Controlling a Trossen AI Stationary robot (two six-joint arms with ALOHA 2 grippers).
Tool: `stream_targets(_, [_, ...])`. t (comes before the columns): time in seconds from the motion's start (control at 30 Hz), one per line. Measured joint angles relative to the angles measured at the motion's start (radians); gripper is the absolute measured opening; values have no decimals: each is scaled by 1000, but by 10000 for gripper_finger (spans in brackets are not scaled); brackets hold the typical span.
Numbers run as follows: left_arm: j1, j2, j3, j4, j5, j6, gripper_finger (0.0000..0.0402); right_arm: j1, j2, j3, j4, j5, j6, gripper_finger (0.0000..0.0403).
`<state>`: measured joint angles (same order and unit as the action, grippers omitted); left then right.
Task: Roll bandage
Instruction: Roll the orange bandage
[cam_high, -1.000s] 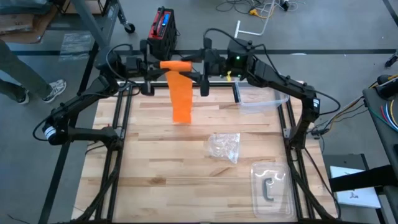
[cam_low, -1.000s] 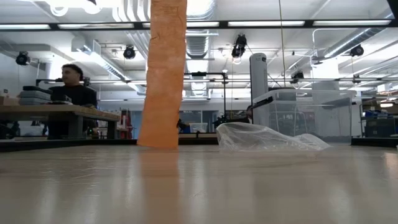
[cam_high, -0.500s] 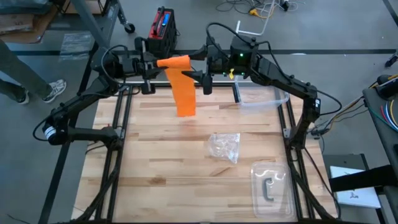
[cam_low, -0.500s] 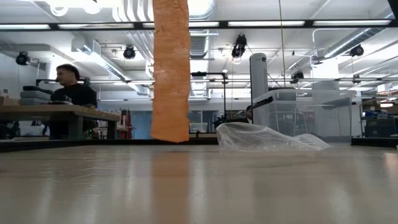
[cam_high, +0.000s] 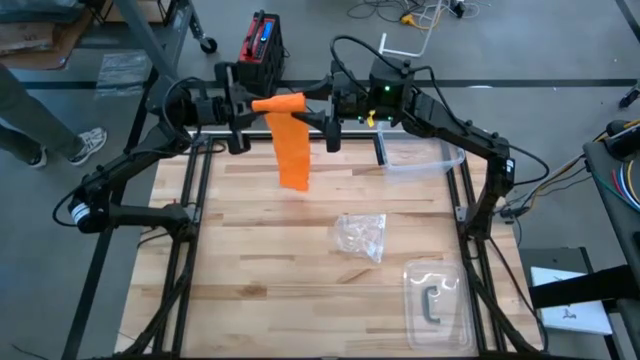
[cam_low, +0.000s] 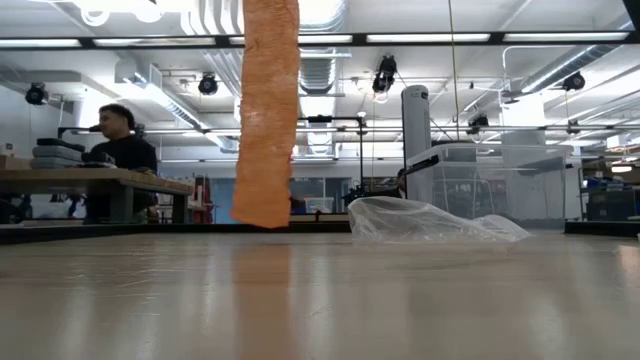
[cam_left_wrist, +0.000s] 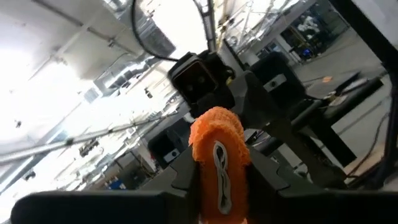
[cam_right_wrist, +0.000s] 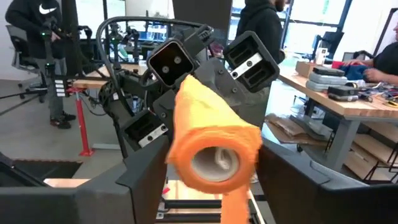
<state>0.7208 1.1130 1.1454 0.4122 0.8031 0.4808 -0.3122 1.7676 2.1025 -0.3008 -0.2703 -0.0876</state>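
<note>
The orange bandage is partly wound into a roll (cam_high: 280, 103) held high over the table's far edge, level between my two grippers. Its loose strip (cam_high: 293, 158) hangs straight down from the roll. In the low view the strip's lower end (cam_low: 262, 215) hangs just above the tabletop. My left gripper (cam_high: 243, 105) is shut on the roll's left end, which is squashed flat in the left wrist view (cam_left_wrist: 217, 180). My right gripper (cam_high: 322, 112) is around the roll's right end, whose hollow core (cam_right_wrist: 214, 158) faces its camera. My left gripper pinches the roll's left end (cam_left_wrist: 217, 146) between its two fingers, pressing it flat. The fingers come about level from the table's left, along the roll's axis. The roll is lifted clear. My right gripper has a finger on each side of the roll's right end (cam_right_wrist: 186, 137), against its round wall. The fingers come level from the table's right, along the roll. The strip hangs slack below.
A crumpled clear wrapper (cam_high: 362, 236) lies mid-table, and clear plastic (cam_high: 425, 165) lies at the far right. A clear tray (cam_high: 437, 300) with a grey clip sits near the right front. A red device (cam_high: 262, 42) stands on the floor beyond the table, and people sit in the room behind.
My left gripper has rolled about its own axis, turning the roll. The hanging strip has grown shorter as more of it wound on. Its lower end has risen from the tabletop and now hangs just clear, swaying a little.
</note>
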Motion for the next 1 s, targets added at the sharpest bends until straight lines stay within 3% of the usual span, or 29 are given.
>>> stream_targets(0.2, [0, 0, 0, 0, 0, 68, 68, 6, 8, -1, 3, 0, 6, 290])
stream_targets(0.33, [0, 0, 0, -2, 0, 58, 70, 7, 17, -2, 0, -29, -48, 289])
stream_targets(1.0, [0, 0, -1, -8, 6, 5, 81, 6, 19, -2, 22, -41, -83, 135])
